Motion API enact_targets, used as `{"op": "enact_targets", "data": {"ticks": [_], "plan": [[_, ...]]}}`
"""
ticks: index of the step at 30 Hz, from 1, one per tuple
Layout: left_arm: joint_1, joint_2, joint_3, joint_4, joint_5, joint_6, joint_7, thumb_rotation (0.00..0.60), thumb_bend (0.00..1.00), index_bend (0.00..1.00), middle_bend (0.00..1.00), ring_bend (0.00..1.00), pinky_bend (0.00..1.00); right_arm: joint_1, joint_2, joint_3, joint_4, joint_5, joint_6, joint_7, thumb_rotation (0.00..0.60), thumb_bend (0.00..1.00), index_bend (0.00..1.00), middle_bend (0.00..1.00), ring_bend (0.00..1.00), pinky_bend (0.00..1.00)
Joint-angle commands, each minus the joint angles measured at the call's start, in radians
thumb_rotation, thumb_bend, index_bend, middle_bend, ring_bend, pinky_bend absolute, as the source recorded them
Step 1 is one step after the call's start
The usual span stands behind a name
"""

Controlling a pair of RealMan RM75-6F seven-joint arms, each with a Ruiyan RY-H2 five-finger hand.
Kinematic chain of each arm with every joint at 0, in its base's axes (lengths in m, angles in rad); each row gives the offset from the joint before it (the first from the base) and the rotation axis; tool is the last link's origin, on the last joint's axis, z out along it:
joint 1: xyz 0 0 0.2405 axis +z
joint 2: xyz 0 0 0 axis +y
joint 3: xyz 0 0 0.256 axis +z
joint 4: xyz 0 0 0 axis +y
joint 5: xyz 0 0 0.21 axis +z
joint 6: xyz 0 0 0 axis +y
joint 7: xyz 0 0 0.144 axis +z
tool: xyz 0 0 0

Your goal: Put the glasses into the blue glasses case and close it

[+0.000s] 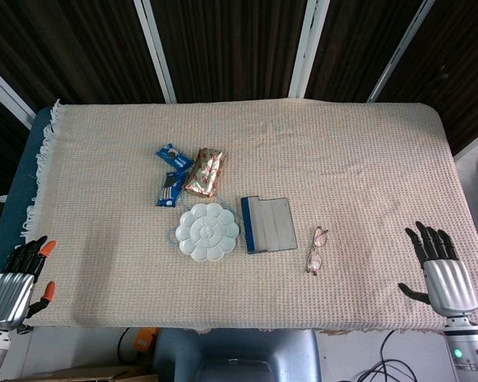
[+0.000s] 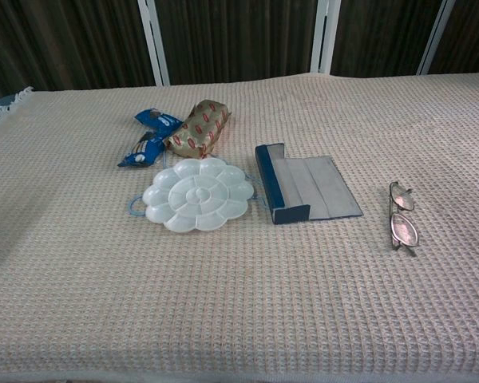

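Both of my hands are at the near edge of the table, nothing held. My right hand [image 1: 442, 267] hovers palm down with fingers spread and pointing away from me; my left hand [image 1: 20, 274] hovers at the opposite near corner, fingers loosely apart, also empty. Neither shows in the chest view.

Taking the blue glasses case [image 2: 305, 190] as the landmark: the glasses [image 2: 402, 218] lie just to its right and slightly nearer me, apart from it, arms folded as far as I can judge, frame running near to far. The case lies open, flap folded out flat toward the glasses, its blue trough on the far side from them. On the other side of the case, almost touching it, sits a white flower-shaped palette [image 2: 198, 194]; beyond that, a patterned pouch [image 2: 199, 128] and blue snack wrappers [image 2: 149, 137].

Finding: the step in hand is the reach and pick — not yet begun. My right hand is the closer one. I would come down over the glasses from above and pinch the frame at the bridge or rim, lightly; the waffle cloth [image 2: 239, 319] may snag thin wire. Lift cleanly before travelling over the flap — dragging could shove the case into the palette.
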Motion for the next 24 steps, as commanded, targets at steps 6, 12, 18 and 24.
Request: {"op": "enact_targets", "data": {"ticks": [6, 12, 18, 24], "plan": [[-0.010, -0.002, -0.002, -0.001, -0.001, -0.013, -0.004, 0.600, 0.45, 0.00, 0.00, 0.01, 0.10, 0.020, -0.011, 0.001, 0.036, -0.021, -0.019, 0.024, 0.600, 0.14, 0.02, 0.00, 0.00, 0.00], [-0.011, 0.005, -0.004, 0.006, -0.010, -0.017, -0.026, 0.600, 0.45, 0.00, 0.00, 0.01, 0.10, 0.138, -0.042, 0.029, 0.155, -0.079, -0.127, -0.017, 0.600, 0.14, 0.18, 0.00, 0.00, 0.00], [-0.002, 0.010, -0.003, 0.007, -0.008, 0.001, -0.032, 0.600, 0.45, 0.00, 0.00, 0.01, 0.10, 0.306, -0.086, 0.013, 0.315, -0.174, -0.316, -0.075, 0.600, 0.15, 0.30, 0.00, 0.00, 0.00], [0.005, 0.013, -0.002, 0.001, -0.013, 0.008, -0.027, 0.600, 0.46, 0.00, 0.00, 0.01, 0.10, 0.411, -0.140, -0.030, 0.420, -0.288, -0.363, -0.020, 0.600, 0.20, 0.37, 0.00, 0.00, 0.00]]}}
